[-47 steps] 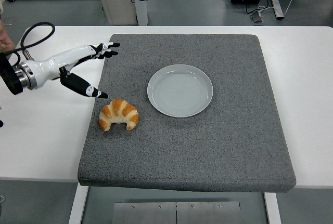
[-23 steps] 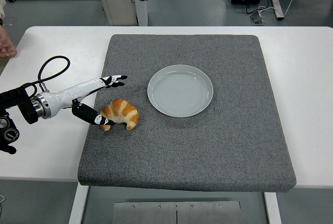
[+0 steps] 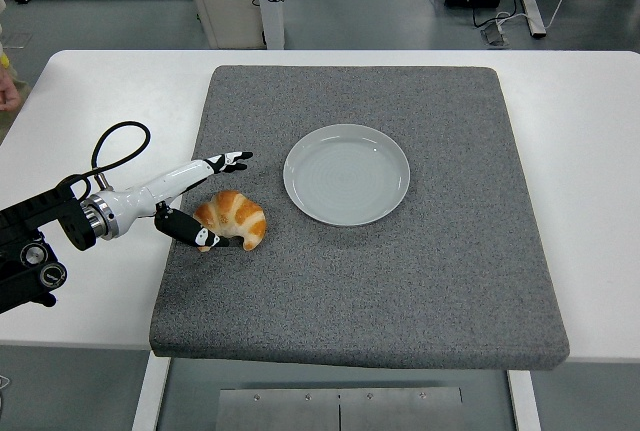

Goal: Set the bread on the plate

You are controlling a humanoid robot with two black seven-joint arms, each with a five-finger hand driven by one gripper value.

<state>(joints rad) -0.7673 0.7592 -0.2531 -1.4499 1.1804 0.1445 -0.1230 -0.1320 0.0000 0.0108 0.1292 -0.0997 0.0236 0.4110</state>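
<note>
Since half a second back, we see the left hand [image 3: 205, 201] slid slightly right and in on the bread [image 3: 232, 219]; a second ago it was up at the mat's upper-left edge, clear of it. Bread itself barely shifted.

Plate [image 3: 346, 173]: pale grey-white, round, shallow, faint concentric rings, sits just above frame centre on the mat. It holds nothing.

Bread: a croissant, golden-brown with paler cream bands, curved with both tips pointing toward the bottom of the frame. It lies on the mat left of centre, below-left of the plate, near it but not touching.

Hand state: fingers spread, not closed on anything. We see the dark thumb low against the bread's left and lower edge, touching it or very nearly. The other fingers [image 3: 228, 161] stretch out above the bread toward the plate, apart from both. White forearm with a black cable loop runs off to the left edge of the frame.

Around: dark grey mat [image 3: 400, 291] covers most of the white tabletop [image 3: 600, 151]. A person's hand [image 3: 8, 93] shows at the far upper left edge. Floor, desk legs and cables along the top. Nothing lies on the mat between bread and plate. Right arm not visible.
</note>
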